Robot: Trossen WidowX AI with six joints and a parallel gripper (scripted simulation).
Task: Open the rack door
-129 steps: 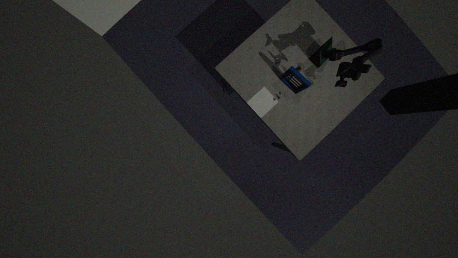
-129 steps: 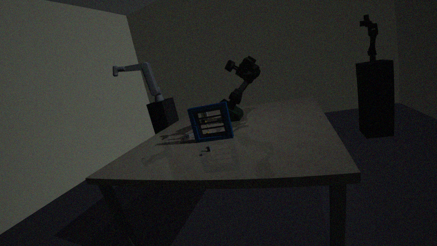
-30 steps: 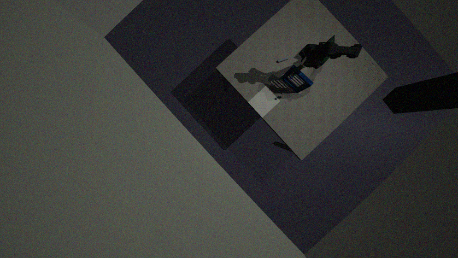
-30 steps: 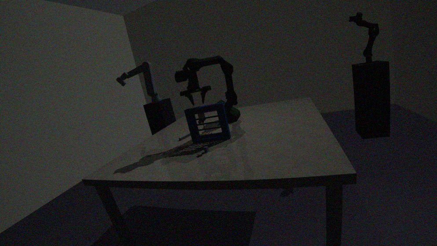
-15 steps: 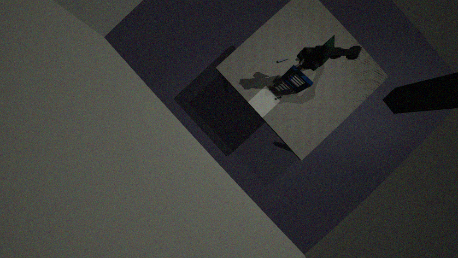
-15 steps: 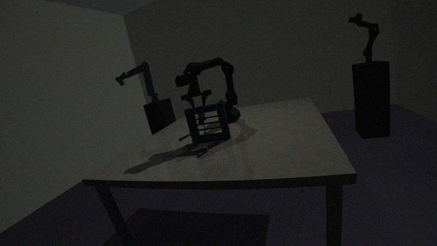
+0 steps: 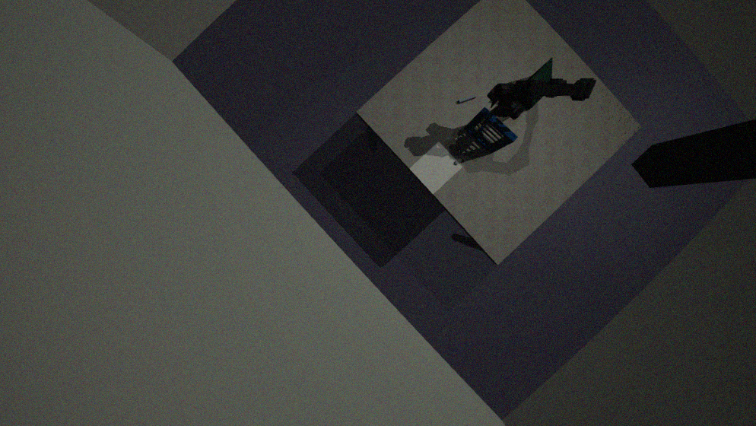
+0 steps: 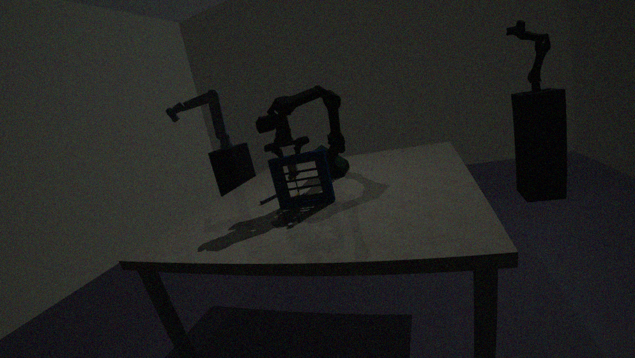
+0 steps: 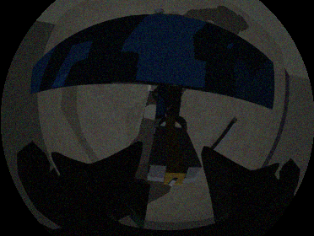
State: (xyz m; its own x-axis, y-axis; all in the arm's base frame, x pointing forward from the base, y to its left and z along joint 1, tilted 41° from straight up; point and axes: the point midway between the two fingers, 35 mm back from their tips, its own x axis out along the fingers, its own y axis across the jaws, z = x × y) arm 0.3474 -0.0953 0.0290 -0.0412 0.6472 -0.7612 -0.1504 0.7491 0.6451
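Gripper (image 7: 493,107) (image 8: 287,154) (image 9: 173,148), fingers apart, holding nothing, points down behind blue rack (image 7: 510,135) (image 8: 328,178) (image 9: 169,50), inward from tabletop (image 7: 555,179) (image 8: 421,213) (image 9: 105,114) edges. Likely door handle (image 8: 292,171) (image 9: 174,156) stands upright on rack's far-edge side; spread presumably allows straddling before squeeze.

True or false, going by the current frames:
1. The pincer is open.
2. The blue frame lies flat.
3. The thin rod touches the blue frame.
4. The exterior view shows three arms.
1. The pincer is open. True.
2. The blue frame lies flat. False: it stands upright.
3. The thin rod touches the blue frame. False: they are apart.
4. The exterior view shows three arms. True.
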